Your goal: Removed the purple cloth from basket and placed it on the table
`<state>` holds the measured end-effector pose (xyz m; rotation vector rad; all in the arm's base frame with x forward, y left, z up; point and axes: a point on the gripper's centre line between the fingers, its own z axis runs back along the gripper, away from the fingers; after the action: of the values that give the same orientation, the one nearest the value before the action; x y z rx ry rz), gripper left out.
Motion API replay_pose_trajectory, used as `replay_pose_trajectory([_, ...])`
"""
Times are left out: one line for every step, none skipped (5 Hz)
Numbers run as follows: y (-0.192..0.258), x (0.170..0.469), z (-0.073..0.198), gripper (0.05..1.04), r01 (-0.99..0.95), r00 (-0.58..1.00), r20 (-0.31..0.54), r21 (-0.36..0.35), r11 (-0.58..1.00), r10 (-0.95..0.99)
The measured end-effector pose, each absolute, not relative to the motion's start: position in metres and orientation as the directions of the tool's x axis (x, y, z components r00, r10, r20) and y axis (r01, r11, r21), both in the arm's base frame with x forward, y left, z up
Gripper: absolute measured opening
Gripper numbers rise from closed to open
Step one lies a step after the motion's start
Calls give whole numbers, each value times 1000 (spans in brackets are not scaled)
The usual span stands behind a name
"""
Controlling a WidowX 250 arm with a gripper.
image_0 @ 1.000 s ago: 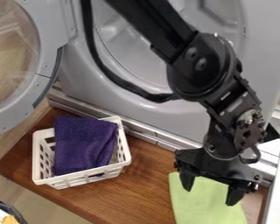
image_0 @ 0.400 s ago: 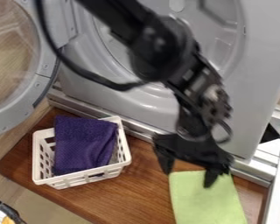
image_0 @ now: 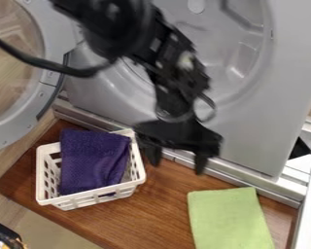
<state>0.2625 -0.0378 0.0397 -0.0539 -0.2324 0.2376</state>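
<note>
One purple cloth (image_0: 93, 160), left of frame, in white basket (image_0: 140, 165); one black gripper (image_0: 177, 160), centre, fingers apart. Hazard: a pinch catching the rim could drag basket with cloth.

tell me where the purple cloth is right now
The purple cloth is on the left side of the camera view, inside the white basket, with the gripper to the right of it.
</note>
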Motion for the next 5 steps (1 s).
replay_pose_trajectory([-2,263,35,1001,-278,937,209,-47,959,281])
replay_pose_trajectory([26,262,28,1001,-312,930,202,-18,950,309])
replay_pose_trajectory([47,259,19,1001,-304,936,186,1,953,298])
replay_pose_trajectory([71,257,8,1001,-323,930,192,17,946,314])
replay_pose_trajectory([78,252,-10,1001,-335,927,180,0,942,330])
